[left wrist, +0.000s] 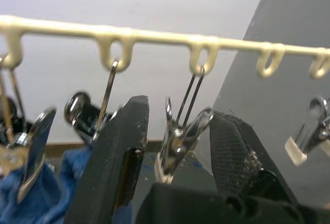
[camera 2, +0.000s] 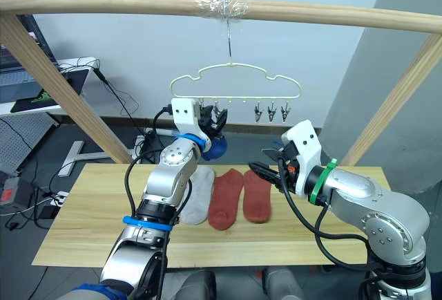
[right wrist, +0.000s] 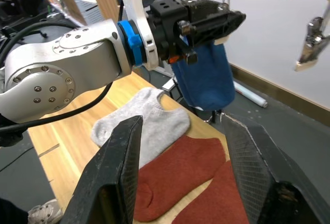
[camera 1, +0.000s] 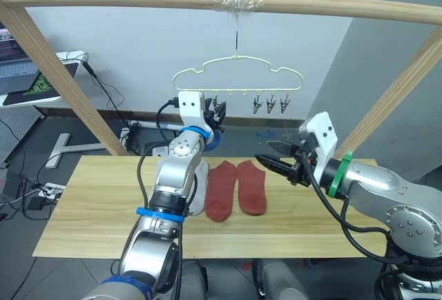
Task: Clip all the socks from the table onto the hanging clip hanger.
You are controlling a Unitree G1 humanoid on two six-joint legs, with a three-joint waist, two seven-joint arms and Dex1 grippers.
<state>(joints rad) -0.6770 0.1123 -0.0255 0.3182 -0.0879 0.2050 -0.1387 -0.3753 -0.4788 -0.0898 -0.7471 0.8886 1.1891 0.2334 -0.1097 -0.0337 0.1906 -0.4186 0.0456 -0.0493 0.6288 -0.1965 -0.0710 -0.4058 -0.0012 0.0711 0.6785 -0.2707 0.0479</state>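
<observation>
The clip hanger (camera 1: 238, 77) hangs by its hook from the wooden pole (camera 1: 221, 1) of the frame, above the far edge of the table (camera 1: 83, 210). A row of small metal clips (camera 1: 271, 104) dangles from its lower bar. A blue sock (right wrist: 206, 79) hangs from the clips at the left end of that row, seen clearly in the right wrist view and partly behind the left arm in the head views.

The left gripper (left wrist: 178, 146) is raised to the hanger, its two black fingers (left wrist: 116, 152) spread a little with one metal clip (left wrist: 178, 139) standing between them; whether the pads press on it I cannot tell. Blue fabric shows just to one side of the fingers.

On the table, a light grey sock (right wrist: 147, 126) lies left, partly hidden by the left arm in the head views. Just right of it lie two rust red socks (camera 1: 237, 188) side by side, toes toward the near edge.

The right gripper (camera 1: 276, 163) hovers above the table to the right of the red socks, pointing left, fingers partly open and empty.
</observation>
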